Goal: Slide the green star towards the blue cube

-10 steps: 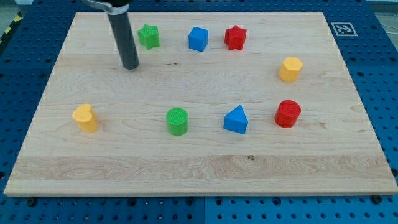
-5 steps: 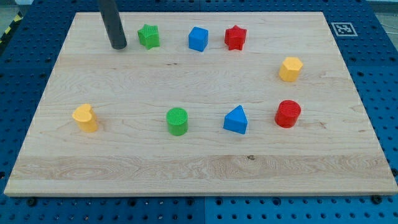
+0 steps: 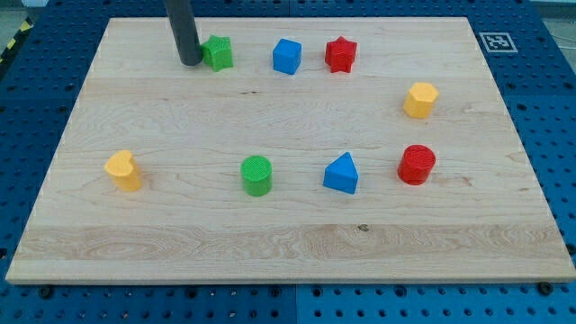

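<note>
Tip [image 3: 190,63] of gripperless end effector touching green star [image 3: 217,52]; push straight toward view's right, centred, toward blue cube [image 3: 286,56] beyond

Wooden board [image 3: 288,234] resting on a blue perforated table [image 3: 558,108]. Along the view's top, a red star [image 3: 341,54]. Toward the view's right, a yellow block [image 3: 420,100], apparently hexagonal, though its facets are hard to resolve; below it, well apart, a red cylinder [image 3: 417,165]. Just to the view's left of the red cylinder, a blue triangular block [image 3: 341,173], followed by a green cylinder [image 3: 256,175]. Near the view's left edge, a yellow block of rounded, irregular outline [image 3: 123,170]. A black-and-white square marker [image 3: 497,41] lies just outside the board's top right corner.
</note>
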